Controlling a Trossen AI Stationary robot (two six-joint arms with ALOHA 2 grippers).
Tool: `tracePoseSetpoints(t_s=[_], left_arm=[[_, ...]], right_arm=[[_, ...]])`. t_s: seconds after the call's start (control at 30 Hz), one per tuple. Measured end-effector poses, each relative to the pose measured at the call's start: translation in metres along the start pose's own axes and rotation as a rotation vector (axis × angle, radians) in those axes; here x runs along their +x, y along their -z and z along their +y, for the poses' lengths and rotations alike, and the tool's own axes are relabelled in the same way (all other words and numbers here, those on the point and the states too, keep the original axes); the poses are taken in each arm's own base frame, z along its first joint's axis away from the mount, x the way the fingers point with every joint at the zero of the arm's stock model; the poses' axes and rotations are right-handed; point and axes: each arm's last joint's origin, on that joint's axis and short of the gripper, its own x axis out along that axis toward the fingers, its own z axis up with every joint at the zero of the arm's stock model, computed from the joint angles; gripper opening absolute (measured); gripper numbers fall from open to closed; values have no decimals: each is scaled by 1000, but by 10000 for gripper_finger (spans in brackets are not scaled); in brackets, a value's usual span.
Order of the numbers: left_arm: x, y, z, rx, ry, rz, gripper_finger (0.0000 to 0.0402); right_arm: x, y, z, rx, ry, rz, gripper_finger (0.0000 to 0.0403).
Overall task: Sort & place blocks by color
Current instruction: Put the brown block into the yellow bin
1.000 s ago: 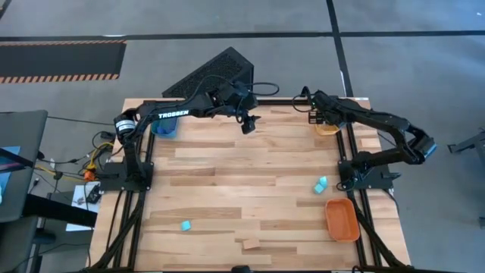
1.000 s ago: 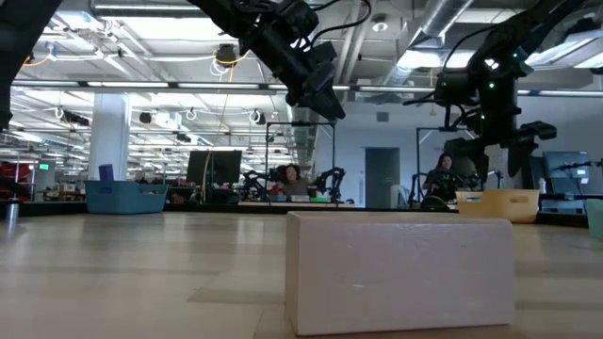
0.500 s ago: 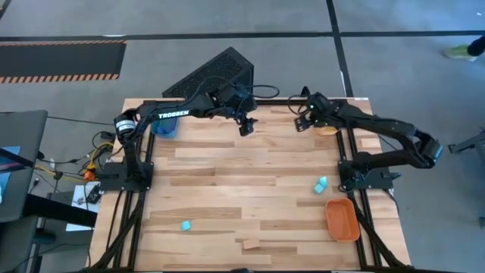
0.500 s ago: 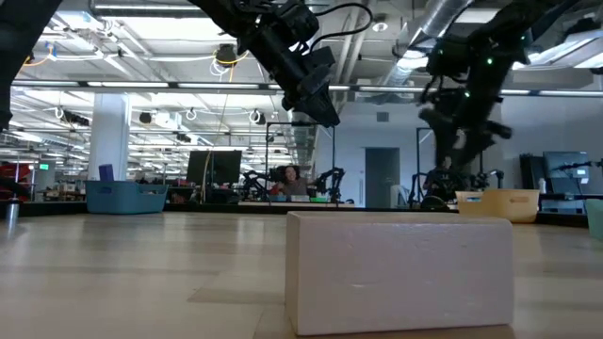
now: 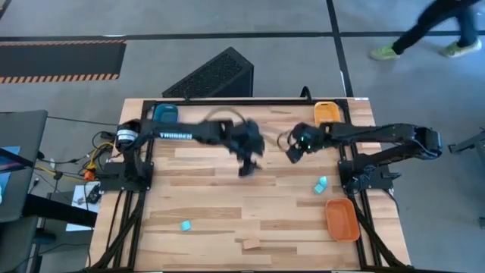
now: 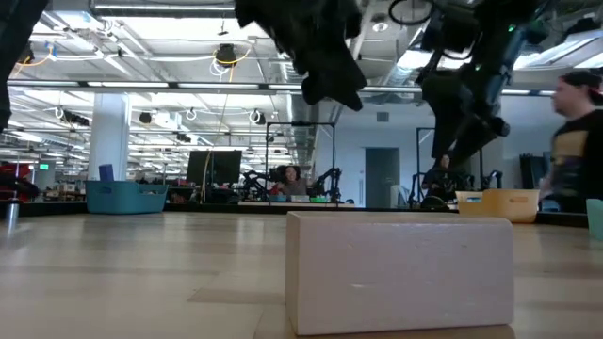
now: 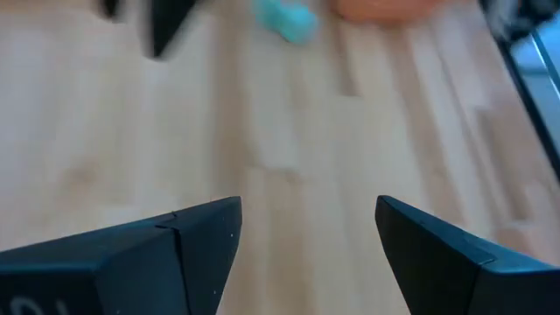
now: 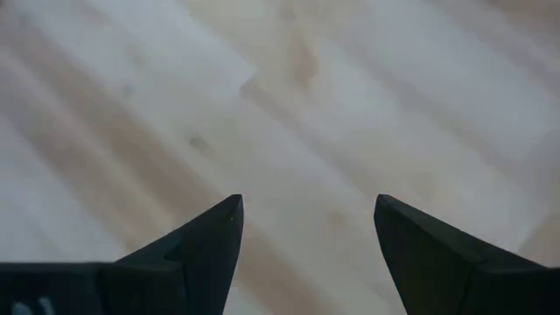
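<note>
The blocks I can see are few and scattered: a pale tan block (image 5: 250,244) lies near the table's front edge, looming large in the low view (image 6: 400,271), and a cyan cube (image 5: 185,225) sits to its left, well apart from it. Farther back on the right, the orange tray (image 5: 342,219) rests by the table's right edge, and just beyond it two cyan cubes (image 5: 320,184) sit together near the right arm's base. Over the middle of the table (image 5: 204,189) I have both arms reaching in. The left gripper (image 5: 248,161) hangs above bare wood with its fingers (image 7: 197,236) spread apart and nothing between them. The right gripper (image 5: 292,151) hovers near it, its fingers (image 8: 206,241) likewise parted and empty. At the back edge stand the blue tray (image 5: 164,113) and the yellow-orange tray (image 5: 326,113). A person (image 6: 575,141) shows in the room beyond.
</note>
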Motion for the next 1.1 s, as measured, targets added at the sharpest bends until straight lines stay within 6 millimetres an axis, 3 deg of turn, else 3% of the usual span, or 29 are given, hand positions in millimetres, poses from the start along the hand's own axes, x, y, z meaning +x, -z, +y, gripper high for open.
tracePoseSetpoints(t_s=[0.13, 0.3, 0.57, 0.83, 1.1], left_arm=[[16, 3, -55, -13, 16, 35, 252], [25, 12, -109, -101, -30, 50, 252], [33, 35, -193, -171, -55, 34, 252], [58, 51, -234, -137, -4, -25, 251], [90, 63, -245, -161, 30, -55, 251]], right_arm=[[-7, 26, 28, 6, -34, 5, 281], [-20, 63, 57, 34, -67, -66, 281], [-42, 109, 77, 77, -138, -202, 281], [-52, 128, 83, 18, -190, -233, 281], [-59, 141, 85, 4, -236, -240, 281]])
